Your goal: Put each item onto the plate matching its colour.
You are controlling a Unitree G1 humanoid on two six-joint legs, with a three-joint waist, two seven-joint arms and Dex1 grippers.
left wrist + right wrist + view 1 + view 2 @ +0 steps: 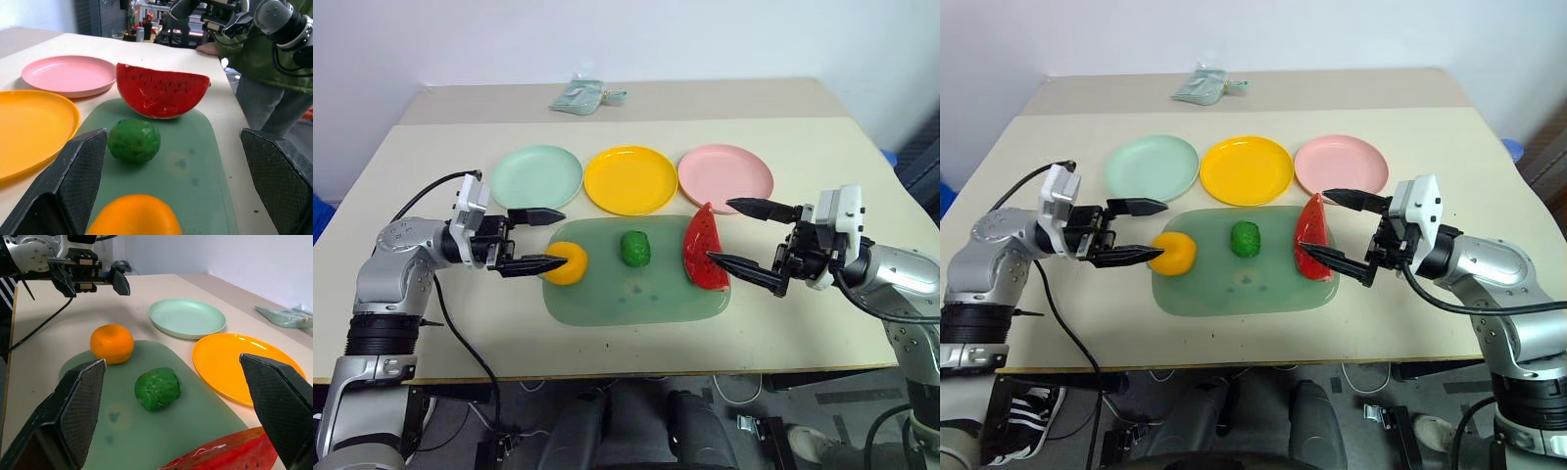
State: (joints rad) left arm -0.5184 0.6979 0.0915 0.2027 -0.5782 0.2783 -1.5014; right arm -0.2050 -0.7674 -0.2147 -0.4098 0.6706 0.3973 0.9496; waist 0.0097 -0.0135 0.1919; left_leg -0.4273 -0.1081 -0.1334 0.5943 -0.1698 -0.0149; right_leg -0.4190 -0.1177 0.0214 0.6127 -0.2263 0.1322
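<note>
On the translucent green cutting board (636, 299) lie an orange-yellow round fruit (570, 264), a dark green bumpy lump (635, 248) and a red watermelon wedge (703, 250). Behind the board stand three plates in a row: mint green (536, 175), yellow (630, 179) and pink (725, 177), all bare. My left gripper (560, 238) is open at the board's left end, its nearer finger overlapping the fruit. My right gripper (720, 231) is open at the board's right end, its fingertips above the wedge's right flank. Neither holds anything.
A crumpled pale green plastic bag (578, 95) lies at the table's far edge. A black cable (460, 333) hangs from my left arm over the table's front. A person in a green top (259, 54) stands beyond the table's right side.
</note>
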